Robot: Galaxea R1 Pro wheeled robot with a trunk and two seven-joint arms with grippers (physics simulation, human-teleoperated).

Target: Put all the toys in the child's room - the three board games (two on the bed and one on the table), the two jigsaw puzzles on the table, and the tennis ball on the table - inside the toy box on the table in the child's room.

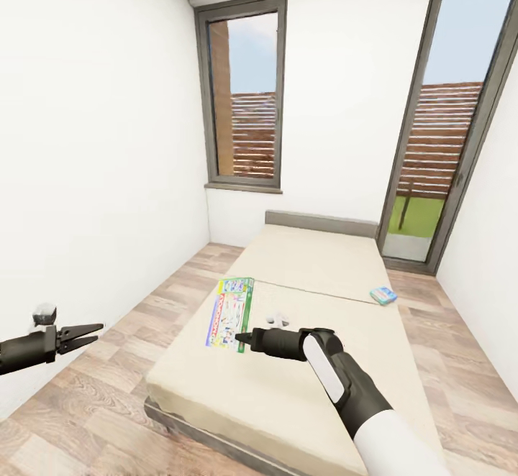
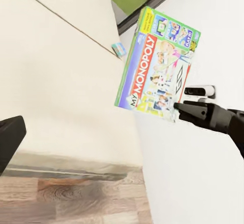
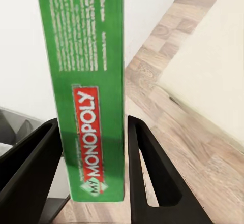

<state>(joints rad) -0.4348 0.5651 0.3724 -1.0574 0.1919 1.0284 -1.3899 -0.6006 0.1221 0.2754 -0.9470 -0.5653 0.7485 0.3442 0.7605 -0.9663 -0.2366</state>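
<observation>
Above cream bed [image 1: 302, 361], clamped Monopoly box [image 1: 232, 312]

Small blue flat box [image 1: 383, 295] on the cream mattress [image 1: 309, 382]: cover print too small to read. Green Monopoly box [image 3: 86, 82]: top cut off in right wrist view.

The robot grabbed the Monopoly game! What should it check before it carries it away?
1. Right hand shut on the Monopoly box: ok, fingers clamp its green edge.
2. Box lifted off the bed: ok in the left wrist view.
3. Grip secure: cannot tell; it holds only one edge.
4. Left hand free: ok, open and empty.
5. Other game: not ok, small blue box on the bed.
6. Toy box in sight: not ok.
</observation>
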